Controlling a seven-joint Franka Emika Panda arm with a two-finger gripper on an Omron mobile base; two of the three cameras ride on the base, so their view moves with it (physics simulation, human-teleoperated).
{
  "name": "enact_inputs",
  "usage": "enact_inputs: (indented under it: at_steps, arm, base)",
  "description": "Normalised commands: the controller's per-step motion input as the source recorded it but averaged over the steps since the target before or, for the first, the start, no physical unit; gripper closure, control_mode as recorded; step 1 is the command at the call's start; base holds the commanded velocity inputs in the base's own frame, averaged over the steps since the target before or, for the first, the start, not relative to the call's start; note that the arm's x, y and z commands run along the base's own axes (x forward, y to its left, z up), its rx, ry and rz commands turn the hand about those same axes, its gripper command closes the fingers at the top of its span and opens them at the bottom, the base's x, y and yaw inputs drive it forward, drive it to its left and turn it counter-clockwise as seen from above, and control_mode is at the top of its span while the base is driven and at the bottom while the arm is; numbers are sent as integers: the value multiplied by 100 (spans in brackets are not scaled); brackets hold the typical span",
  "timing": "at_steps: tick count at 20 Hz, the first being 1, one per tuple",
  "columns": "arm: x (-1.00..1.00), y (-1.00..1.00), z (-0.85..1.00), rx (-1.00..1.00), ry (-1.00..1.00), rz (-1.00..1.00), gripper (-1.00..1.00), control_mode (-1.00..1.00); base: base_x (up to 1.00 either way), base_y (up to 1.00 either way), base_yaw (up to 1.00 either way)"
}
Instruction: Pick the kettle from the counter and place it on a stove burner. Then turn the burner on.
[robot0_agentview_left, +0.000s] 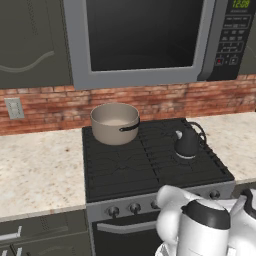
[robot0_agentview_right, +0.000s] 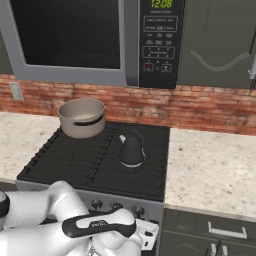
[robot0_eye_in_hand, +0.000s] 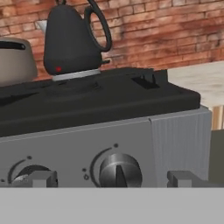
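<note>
The small dark kettle (robot0_agentview_left: 186, 144) (robot0_agentview_right: 131, 150) (robot0_eye_in_hand: 70, 41) stands upright on the right-hand stove burner (robot0_agentview_left: 201, 163) (robot0_agentview_right: 131, 168) of the black cooktop, free of the gripper. The pale speckled counter (robot0_agentview_left: 35, 170) (robot0_agentview_right: 210, 170) (robot0_eye_in_hand: 205, 78) flanks the stove on both sides. My gripper (robot0_eye_in_hand: 111, 179) is low, in front of the stove's grey front panel, and open. Its fingertips (robot0_eye_in_hand: 40, 178) stand wide apart on either side of a round control knob (robot0_eye_in_hand: 120, 170) without touching it. The kettle sits above and behind that knob.
A wide beige pot (robot0_agentview_left: 115, 122) (robot0_agentview_right: 81, 117) (robot0_eye_in_hand: 15, 61) with a black side handle occupies the back left burner. More knobs (robot0_agentview_left: 134, 207) (robot0_agentview_right: 116, 206) line the front panel. A microwave (robot0_agentview_left: 145, 40) hangs above the stove, against the brick wall.
</note>
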Motion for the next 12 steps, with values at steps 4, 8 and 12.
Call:
enact_inputs:
  at_steps: [4, 8, 12]
  arm:
    - [23, 0, -30, -2, 3, 0, -100, -100]
    - [23, 0, -22, -1, 0, 0, -100, -100]
    - [5, 1, -11, -2, 0, 0, -100, -100]
  base:
    - [0, 0, 0]
    - [0, 0, 0]
    - [0, 0, 0]
